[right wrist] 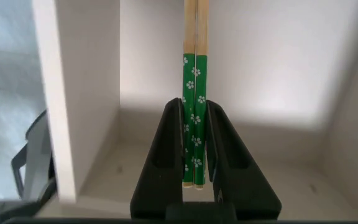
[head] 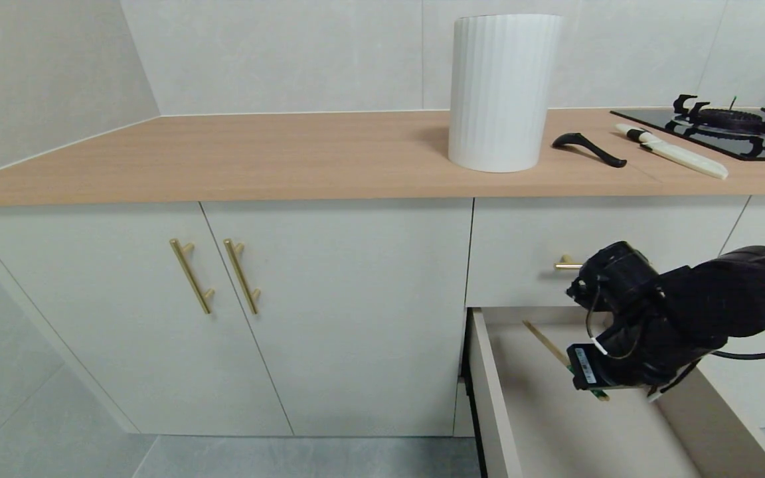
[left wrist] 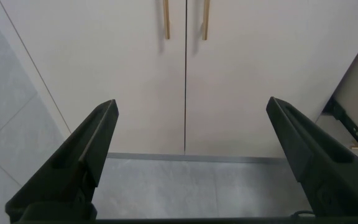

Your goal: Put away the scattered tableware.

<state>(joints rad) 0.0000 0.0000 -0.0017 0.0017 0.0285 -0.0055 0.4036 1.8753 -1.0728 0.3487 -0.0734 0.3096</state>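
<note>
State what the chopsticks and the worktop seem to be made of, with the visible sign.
Chopsticks: likely bamboo or pale wood, plain tan shafts; ends painted green with white flowers.
Worktop: wood-look, matte, possibly laminate; uniform tan, faint grain.

The right arm [head: 721, 305] is matte black, bulky and rounded, with a thin black cable [head: 754, 354] beside it. The right hand [head: 588, 382] carries a white label [head: 583, 362]. The left hand [left wrist: 191, 115] has wedge-shaped black fingers [left wrist: 92, 155].

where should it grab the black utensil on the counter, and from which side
Probably the slim handle, from straight above, fingers across it. The black utensil lies flat on the counter, wider end near the white container, so the handle's free end has more room. The right gripper, shut on the chopsticks, must release them first.
</note>
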